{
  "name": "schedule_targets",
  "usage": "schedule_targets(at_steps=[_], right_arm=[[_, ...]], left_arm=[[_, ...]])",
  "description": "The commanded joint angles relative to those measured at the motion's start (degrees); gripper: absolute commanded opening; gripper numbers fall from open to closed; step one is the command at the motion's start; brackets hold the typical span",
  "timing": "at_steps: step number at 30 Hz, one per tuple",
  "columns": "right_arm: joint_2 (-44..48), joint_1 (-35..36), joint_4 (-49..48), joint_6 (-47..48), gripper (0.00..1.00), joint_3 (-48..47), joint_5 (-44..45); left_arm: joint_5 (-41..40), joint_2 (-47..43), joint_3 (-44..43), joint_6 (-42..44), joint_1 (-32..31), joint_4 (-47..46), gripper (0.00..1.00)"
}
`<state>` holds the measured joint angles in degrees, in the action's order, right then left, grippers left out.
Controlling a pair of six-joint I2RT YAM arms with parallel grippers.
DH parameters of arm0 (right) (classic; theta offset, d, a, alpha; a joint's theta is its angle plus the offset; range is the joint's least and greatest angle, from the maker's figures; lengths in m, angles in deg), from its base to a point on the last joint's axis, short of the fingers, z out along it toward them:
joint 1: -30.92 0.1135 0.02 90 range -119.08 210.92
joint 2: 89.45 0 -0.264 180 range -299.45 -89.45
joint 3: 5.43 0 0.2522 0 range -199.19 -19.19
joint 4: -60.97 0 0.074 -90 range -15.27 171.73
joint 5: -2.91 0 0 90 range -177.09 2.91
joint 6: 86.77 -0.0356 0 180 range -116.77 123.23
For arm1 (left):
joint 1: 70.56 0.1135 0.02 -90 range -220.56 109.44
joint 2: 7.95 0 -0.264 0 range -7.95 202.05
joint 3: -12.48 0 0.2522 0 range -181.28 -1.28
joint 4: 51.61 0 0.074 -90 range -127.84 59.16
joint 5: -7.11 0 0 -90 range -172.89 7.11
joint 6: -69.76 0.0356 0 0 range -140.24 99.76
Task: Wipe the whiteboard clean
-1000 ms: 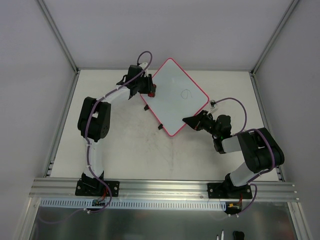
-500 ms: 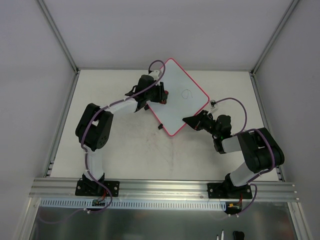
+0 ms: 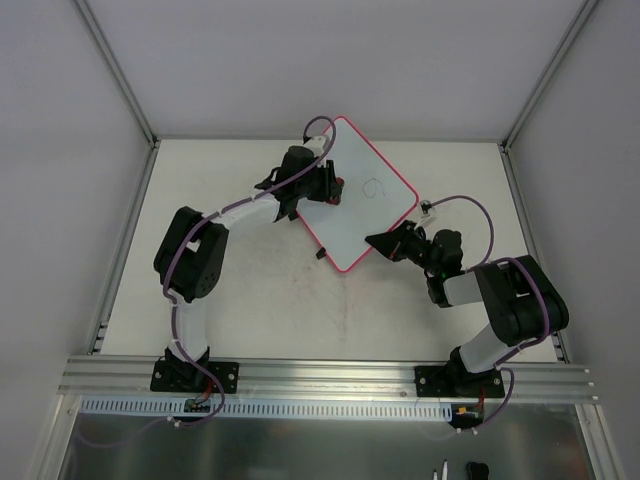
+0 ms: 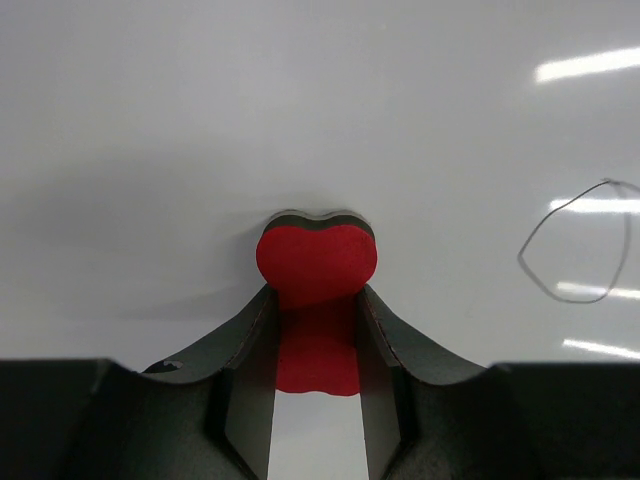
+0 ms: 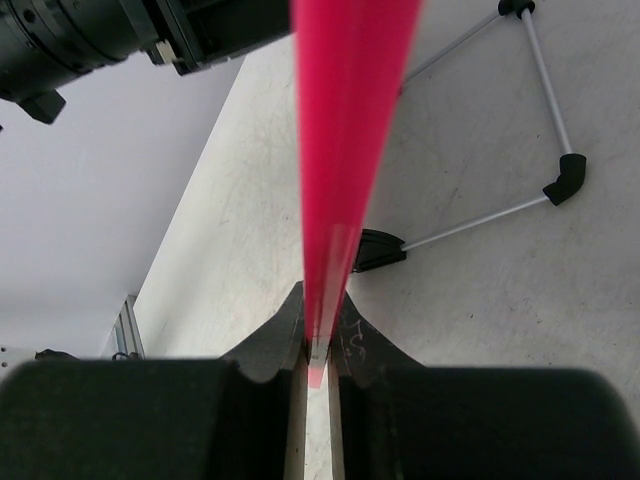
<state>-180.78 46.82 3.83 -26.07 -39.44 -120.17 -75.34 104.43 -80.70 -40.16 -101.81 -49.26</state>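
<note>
The whiteboard (image 3: 365, 215), white with a pink-red rim, lies turned like a diamond at the table's back middle. A dark scribble (image 3: 373, 187) marks it; it also shows in the left wrist view (image 4: 580, 245). My left gripper (image 3: 330, 187) is shut on the small red eraser (image 4: 317, 262), whose dark face rests against the board (image 4: 300, 110), left of the scribble. My right gripper (image 3: 376, 241) is shut on the board's near right rim (image 5: 345, 140), seen edge-on in the right wrist view.
Two black clips (image 3: 320, 254) sit on the board's near left edge. A thin wire stand with black feet (image 5: 565, 180) lies under the board on the table. Grey walls and metal posts (image 3: 120, 70) enclose the table.
My left gripper has carried the eraser from the board's left edge onto the board and rightward toward the scribble. The right gripper and the board have not moved.
</note>
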Motion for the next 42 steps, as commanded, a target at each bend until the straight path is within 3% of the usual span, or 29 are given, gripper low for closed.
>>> schedule_targets(at_steps=[1,8,12,27,42], right_arm=[[2.12,1.59,-16.82,2.32,0.0,-1.28,-6.38],[2.12,1.77,-16.73,2.4,0.0,-1.28,-6.47],[2.3,1.85,-16.73,2.58,0.0,-1.28,-6.56],[2.38,2.2,-16.82,2.58,0.0,-1.2,-6.56],[8.52,2.29,-16.82,4.16,0.0,1.79,-6.82]], left_arm=[[4.22,1.52,-6.88,1.55,-1.98,0.6,0.25],[5.45,8.29,-19.27,5.59,-2.07,5.7,0.25],[5.63,9.18,-21.04,6.38,-2.77,7.29,0.25],[4.66,9.61,-21.66,11.49,-12.79,8.96,0.24],[12.83,6.62,-17.18,15.09,-12.26,9.05,0.22]])
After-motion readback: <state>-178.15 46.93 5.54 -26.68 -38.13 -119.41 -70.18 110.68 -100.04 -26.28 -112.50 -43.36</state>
